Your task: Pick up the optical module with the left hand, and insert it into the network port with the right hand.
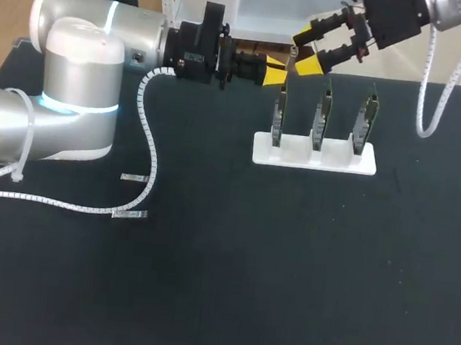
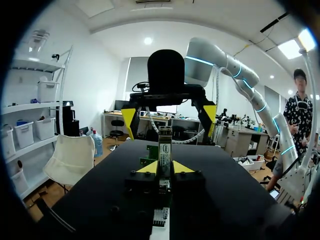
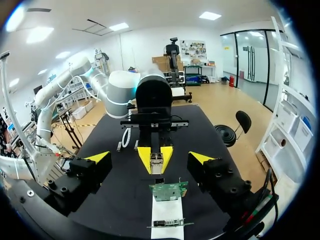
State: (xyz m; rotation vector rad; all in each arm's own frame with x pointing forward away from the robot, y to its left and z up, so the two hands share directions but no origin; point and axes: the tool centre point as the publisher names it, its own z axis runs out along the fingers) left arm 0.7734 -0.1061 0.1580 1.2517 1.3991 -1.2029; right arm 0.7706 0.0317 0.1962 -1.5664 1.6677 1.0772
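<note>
**Count:** two arms, two claws, one optical module, one stand, three circuit boards, two tags.

**Near field, head view.** The surface (image 1: 198, 303) is black, matte and flat, and fills the lower frame. Two small pale tags (image 1: 133, 179) lie flat on it at left of centre, one above the other. Beside them hangs a white spiral-wrapped cable (image 1: 147, 129) from the left arm (image 1: 72, 94). The arm is silver and rounded, with a lit band round one joint.

**Middle field.** A stand (image 1: 315, 153), a white rectangular block, lies right of centre. Three circuit boards (image 1: 321, 116) stand upright in it in an evenly spaced row. Each is thin and green with a metal edge. Their ports are too small to make out.

**Far field.** At upper centre the left claw (image 1: 276, 75), black with yellow wedge tips, is held level above the stand's left end. The left wrist view shows it clenched on the optical module (image 2: 165, 150) from two sides. The module is a narrow metal bar with a label strip, projecting ahead past the fingertips and off the surface.

The right claw (image 1: 307, 51) enters at a slant from the upper right. Its fingers are spread wide and grasp nothing. The right wrist view places the module ahead of it, in line with the gap between its fingers and seemingly apart from both. Two boards and the stand lie nearer, between those fingers.
</note>
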